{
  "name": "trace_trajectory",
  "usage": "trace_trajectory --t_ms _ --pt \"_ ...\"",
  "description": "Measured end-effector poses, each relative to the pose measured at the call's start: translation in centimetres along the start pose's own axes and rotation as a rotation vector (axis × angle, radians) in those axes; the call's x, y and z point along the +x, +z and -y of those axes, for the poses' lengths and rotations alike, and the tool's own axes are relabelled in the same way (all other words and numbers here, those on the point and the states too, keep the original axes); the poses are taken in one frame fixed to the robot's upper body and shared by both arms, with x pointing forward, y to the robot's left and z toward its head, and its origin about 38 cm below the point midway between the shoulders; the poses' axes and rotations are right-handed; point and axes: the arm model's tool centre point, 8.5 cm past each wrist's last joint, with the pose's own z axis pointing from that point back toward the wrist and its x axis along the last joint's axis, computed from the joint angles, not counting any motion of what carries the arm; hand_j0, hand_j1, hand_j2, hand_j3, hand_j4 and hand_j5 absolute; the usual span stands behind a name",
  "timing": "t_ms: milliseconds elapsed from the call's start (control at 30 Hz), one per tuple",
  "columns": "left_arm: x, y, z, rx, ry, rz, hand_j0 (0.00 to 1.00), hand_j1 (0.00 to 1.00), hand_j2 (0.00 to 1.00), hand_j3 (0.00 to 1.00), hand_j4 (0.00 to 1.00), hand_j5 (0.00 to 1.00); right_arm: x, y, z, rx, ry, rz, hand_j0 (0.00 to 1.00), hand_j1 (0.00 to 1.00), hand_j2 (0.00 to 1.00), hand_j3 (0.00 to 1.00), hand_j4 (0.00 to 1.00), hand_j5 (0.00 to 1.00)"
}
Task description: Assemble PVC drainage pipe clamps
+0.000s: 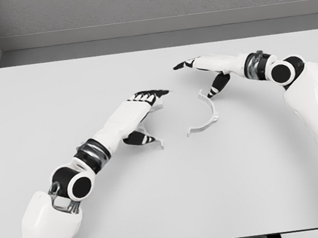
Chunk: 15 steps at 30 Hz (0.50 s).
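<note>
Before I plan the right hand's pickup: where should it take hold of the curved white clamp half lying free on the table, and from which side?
Probably from above, at mid-arc of the clamp half, pinching the thin band across its thickness. It lies flat on the table with flanged ends, and the right hand hovers beside its upper end.

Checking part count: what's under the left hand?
A white clamp piece pokes out beneath the left hand; most of it is covered. The other clamp half lies exposed near the right hand.
</note>
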Motion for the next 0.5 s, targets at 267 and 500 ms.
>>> trace_trajectory --t_ms 267,500 --pt "-1.3 0.0 0.6 -0.024 0.0 -0.032 1.0 1.0 1.0 1.0 1.0 1.0 0.3 -0.2 0.0 -0.004 -0.004 0.007 1.0 1.0 1.0 1.0 1.0 1.0" --pt "-0.5 -0.8 1.5 -0.045 0.007 -0.013 1.0 1.0 1.0 1.0 1.0 1.0 0.5 -0.4 0.1 -0.005 -0.003 0.012 1.0 1.0 1.0 1.0 1.0 1.0"
